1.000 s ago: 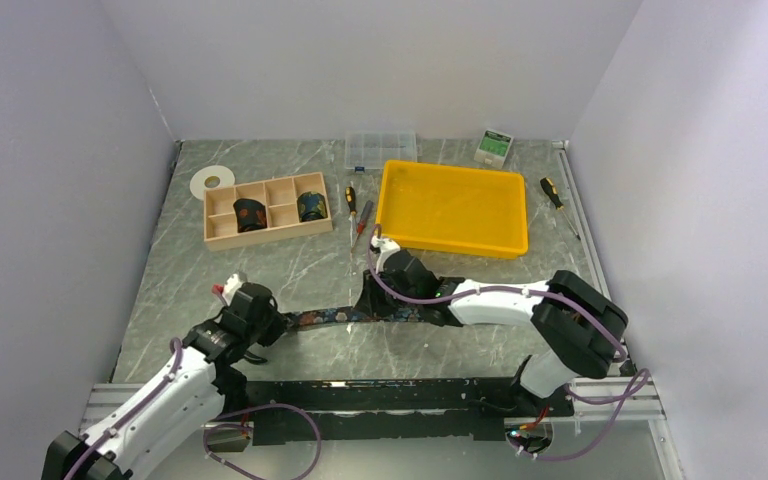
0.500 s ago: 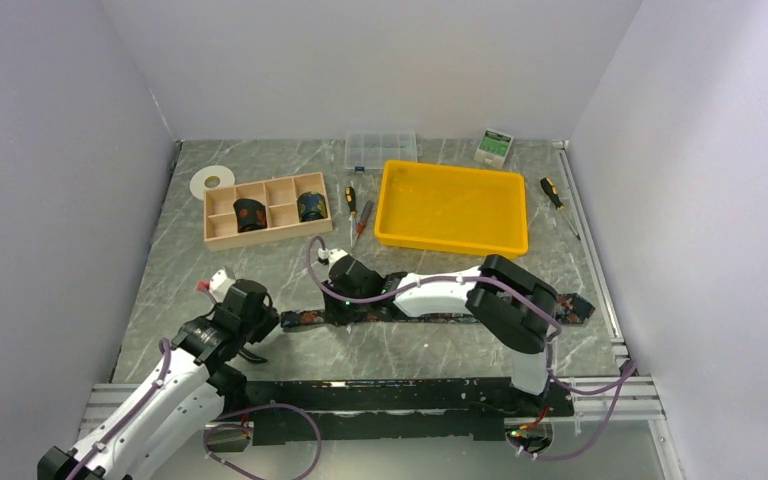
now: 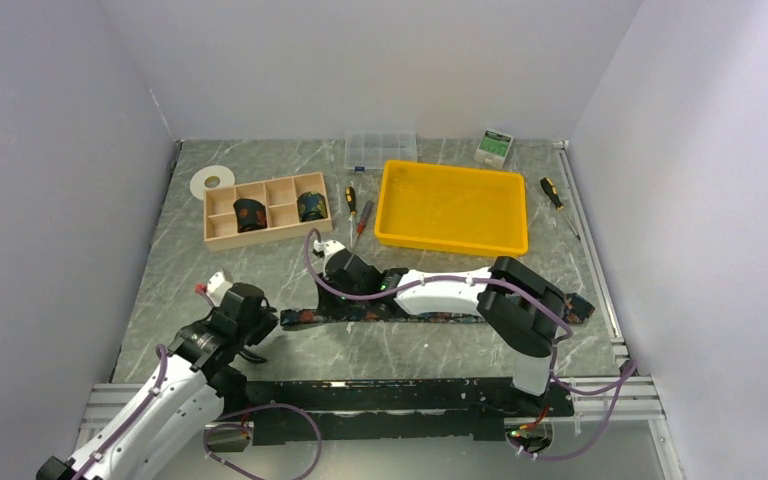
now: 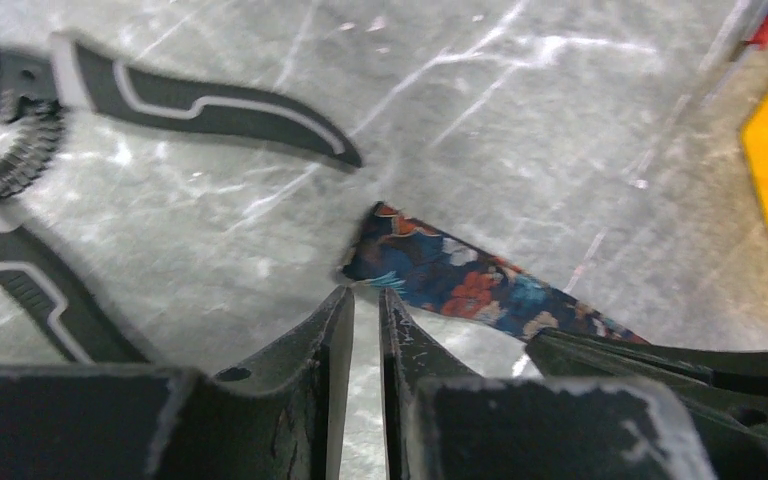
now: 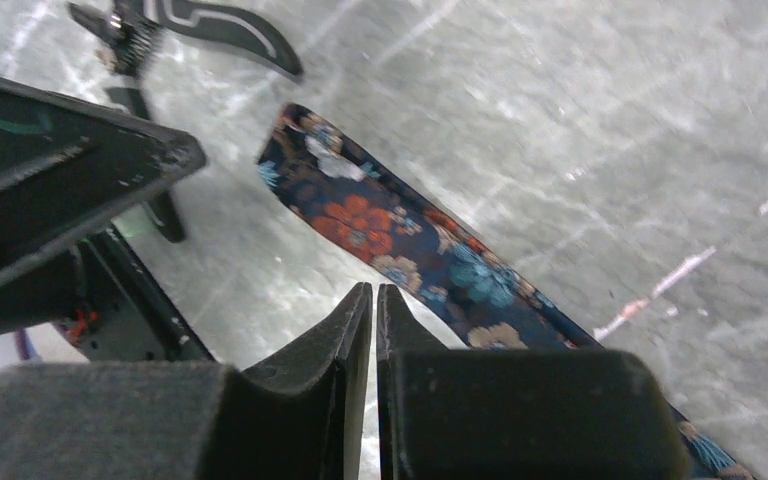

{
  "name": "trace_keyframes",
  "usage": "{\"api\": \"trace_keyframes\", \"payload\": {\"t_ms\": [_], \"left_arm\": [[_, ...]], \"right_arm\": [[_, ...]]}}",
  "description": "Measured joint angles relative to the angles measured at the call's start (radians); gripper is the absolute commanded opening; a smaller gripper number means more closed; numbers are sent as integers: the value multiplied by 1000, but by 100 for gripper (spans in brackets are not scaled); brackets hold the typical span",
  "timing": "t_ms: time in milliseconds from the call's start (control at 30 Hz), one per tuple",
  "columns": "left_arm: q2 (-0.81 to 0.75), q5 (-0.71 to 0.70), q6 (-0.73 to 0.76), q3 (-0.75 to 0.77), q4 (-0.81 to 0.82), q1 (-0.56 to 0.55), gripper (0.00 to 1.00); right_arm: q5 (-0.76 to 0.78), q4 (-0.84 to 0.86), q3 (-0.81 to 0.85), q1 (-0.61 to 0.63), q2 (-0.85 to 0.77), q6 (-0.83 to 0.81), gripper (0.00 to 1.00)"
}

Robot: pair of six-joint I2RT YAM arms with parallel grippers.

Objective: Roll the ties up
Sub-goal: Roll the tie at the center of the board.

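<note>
Just in front of the yellow tray (image 3: 450, 243), on its near side, a flat tie (image 5: 360, 220) lies stretched along the marbled table (image 3: 260, 270), running from off the tray's right front corner to well past its left front corner. The right arm reaches over the middle of the strip and hides that part from above. Off the tray's left front corner, the right gripper (image 5: 373, 288) has its fingers drawn together with only a hairline slit, nothing between them; the tips sit just beside the tie's near edge, and I cannot tell whether they touch the cloth. Farther from the tray, to the left and nearer, the left gripper (image 4: 365, 292) also has its fingers close together around a thin gap, gripping nothing, with the tips just short of the tie's blunt end. Black-handled pliers (image 4: 210, 105) lie on the side of that end away from the tray, handles spread. Left of the tray stands a wooden box (image 3: 260, 237): a coiled tie (image 3: 310, 206) sits in its compartment nearest the tray, and a second coiled tie (image 3: 250, 214) in one farther left. Two small screwdrivers (image 3: 352, 200) lie between the tray and the box
</note>
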Motion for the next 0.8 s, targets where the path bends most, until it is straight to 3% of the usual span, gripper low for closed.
{"api": "trace_keyframes", "payload": {"t_ms": [167, 500, 800], "left_arm": [[-28, 51, 61, 3, 105, 0, 3], [231, 97, 83, -22, 269, 0, 3], [220, 83, 55, -71, 280, 0, 3]], "right_arm": [[0, -5, 60, 5, 5, -2, 10], [2, -22, 61, 3, 5, -2, 9], [-5, -42, 104, 3, 48, -3, 8]]}}
